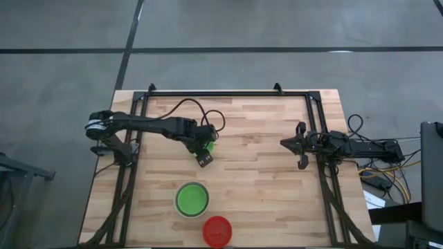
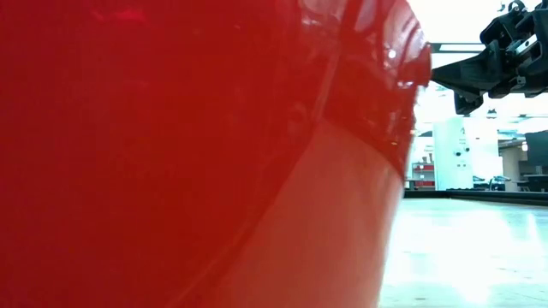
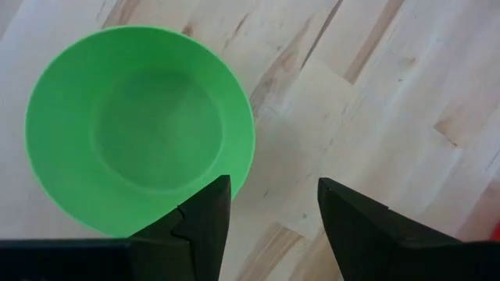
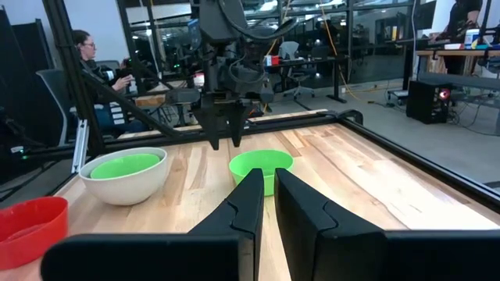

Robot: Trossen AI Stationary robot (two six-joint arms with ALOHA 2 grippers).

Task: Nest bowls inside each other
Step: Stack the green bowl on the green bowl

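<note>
A lone green bowl (image 3: 141,129) stands on its base on the wooden table (image 1: 263,180), left of centre. My left gripper (image 3: 273,207) hangs just above its near rim, open and pointing steeply down, with nothing between its fingers. The right wrist view shows that gripper (image 4: 226,134) over the same bowl (image 4: 262,168). Another green bowl (image 1: 192,199) sits nested in the white bowl (image 1: 178,205) nearer the front edge. The red bowl (image 1: 217,230) stands at the front edge and fills the low view (image 2: 188,154). My right gripper (image 4: 269,191) rests shut at the right, pointing level.
A black frame (image 1: 228,93) runs along the table's far edge and down both sides. Bare wood lies between the lone green bowl and my right arm (image 1: 346,146). Cables hang off the right side (image 1: 387,169). A person sits in the room beyond (image 4: 86,55).
</note>
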